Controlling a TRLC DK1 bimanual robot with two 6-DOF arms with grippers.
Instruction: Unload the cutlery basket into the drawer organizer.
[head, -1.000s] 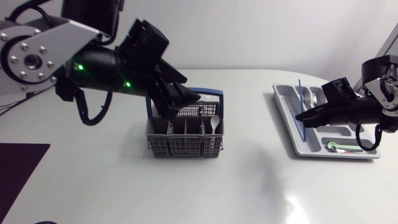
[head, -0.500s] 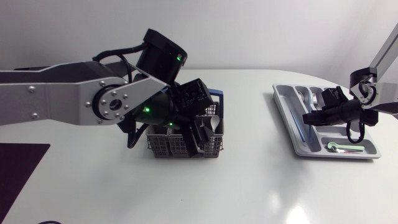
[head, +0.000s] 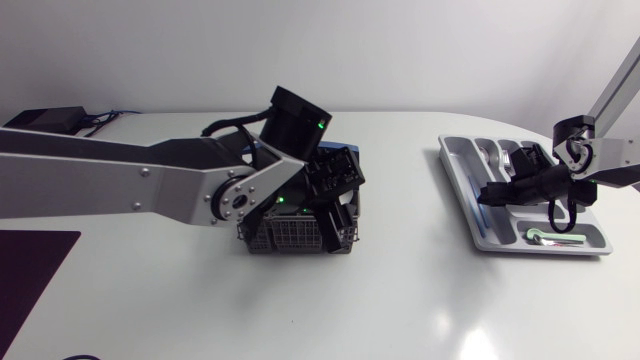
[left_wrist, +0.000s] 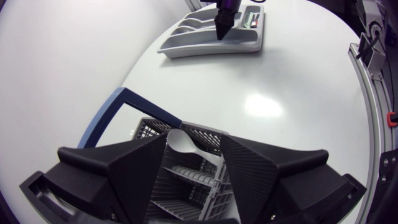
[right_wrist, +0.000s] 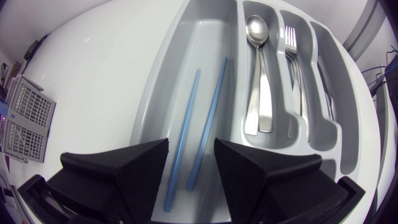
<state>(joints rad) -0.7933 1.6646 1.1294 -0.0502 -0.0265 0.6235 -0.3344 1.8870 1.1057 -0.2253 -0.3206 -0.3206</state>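
Standing a little left of centre in the head view, the grey cutlery basket (head: 288, 238) is sitting upright on the white table (head: 400, 300), its blue handle (left_wrist: 109, 117) showing at the far side. A white spoon (left_wrist: 185, 142) is leaning in one of its compartments, bowl up. The left jaws are hanging just above the basket, spread wide, and the spoon's bowl is showing in the gap between them; I cannot tell whether either finger is touching it. The left arm (head: 120, 185) is stretching in from the left edge of the frame.

Well apart, at the right of the frame, the drawer organizer (head: 462, 190) is lying flat. Two blue chopsticks (right_wrist: 207, 121) are lying side by side in its long compartment, metal spoons (right_wrist: 255, 68) in the next one, forks (right_wrist: 292, 53) beyond. A green-handled piece (head: 556, 238) is resting in the crosswise end compartment. The right jaws are hovering open and empty over the chopsticks, with the right arm (head: 605, 160) coming in from the right edge.
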